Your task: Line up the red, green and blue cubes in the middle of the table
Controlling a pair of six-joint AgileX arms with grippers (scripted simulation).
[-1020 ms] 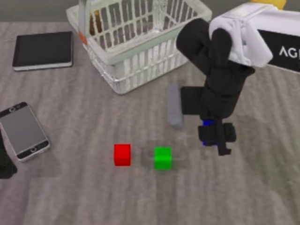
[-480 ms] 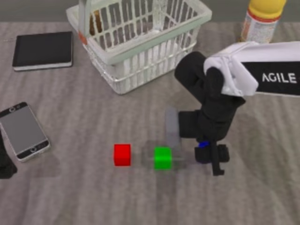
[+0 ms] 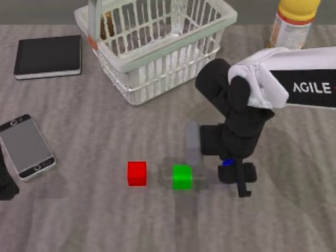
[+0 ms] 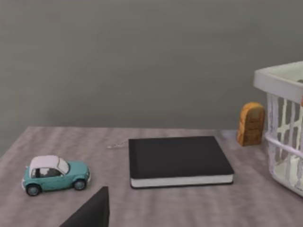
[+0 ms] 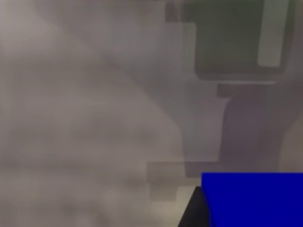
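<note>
Cubes are the matter: taking the green cube (image 3: 182,176) as the mark, the red cube (image 3: 137,173) sits well to its left on the streaky grey table (image 3: 79,220), both matte and sharp-edged, while the left gripper (image 3: 5,184) is parked far left and I cannot tell its fingers. Just right of green, the right gripper (image 3: 237,176) pinches the blue cube (image 3: 227,163), low over the table. Released crooked or too close, blue could nudge green and break the row.
</note>
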